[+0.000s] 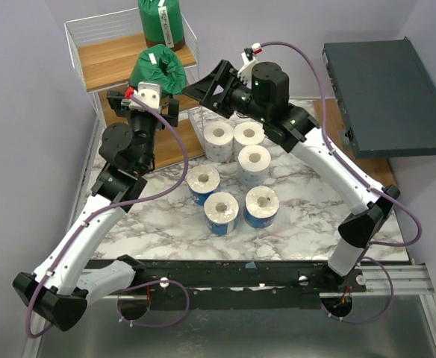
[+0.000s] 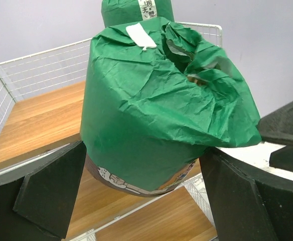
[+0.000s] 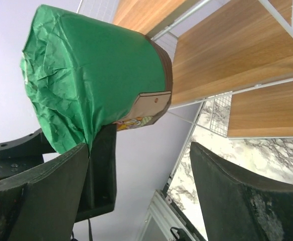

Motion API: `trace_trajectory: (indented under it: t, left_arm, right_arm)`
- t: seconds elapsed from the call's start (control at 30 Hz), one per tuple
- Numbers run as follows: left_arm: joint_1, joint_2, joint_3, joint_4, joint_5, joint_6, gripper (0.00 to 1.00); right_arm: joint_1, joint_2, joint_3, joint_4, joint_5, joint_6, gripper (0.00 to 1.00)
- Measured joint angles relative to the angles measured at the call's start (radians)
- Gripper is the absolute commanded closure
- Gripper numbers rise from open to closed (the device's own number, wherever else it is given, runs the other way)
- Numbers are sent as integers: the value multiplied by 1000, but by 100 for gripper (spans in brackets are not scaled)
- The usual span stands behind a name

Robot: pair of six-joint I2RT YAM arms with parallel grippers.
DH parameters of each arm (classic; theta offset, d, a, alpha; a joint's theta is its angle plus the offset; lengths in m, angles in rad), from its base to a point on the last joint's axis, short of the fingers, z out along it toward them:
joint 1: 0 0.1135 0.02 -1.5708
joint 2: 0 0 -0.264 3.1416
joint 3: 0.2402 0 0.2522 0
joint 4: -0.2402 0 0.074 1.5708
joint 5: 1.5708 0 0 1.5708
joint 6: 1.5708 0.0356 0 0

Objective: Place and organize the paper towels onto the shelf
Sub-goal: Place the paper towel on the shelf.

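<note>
My left gripper is open around a green-wrapped paper towel roll at the front of the white wire shelf. In the left wrist view the roll sits between my gripper jaws, above the wooden boards. A second green roll stands on the top board. My right gripper is open and empty just right of the first roll; its wrist view shows nothing between the jaws. Several white and blue-printed rolls stand on the marble table.
A dark grey flat box lies at the back right. The shelf stands at the table's back left against the wall. The white rolls stand close to the shelf's foot, under the right arm.
</note>
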Motion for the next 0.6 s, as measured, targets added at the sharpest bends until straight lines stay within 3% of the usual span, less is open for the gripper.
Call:
trace_trajectory:
  t: [0.4, 0.6]
  left_arm:
    - [11, -2, 3, 26, -3, -7, 1]
    - [11, -5, 3, 39, -3, -15, 1]
  right_arm:
    - [-9, -40, -312, 282, -25, 49, 15]
    - [-18, -102, -536, 565, -24, 112, 17]
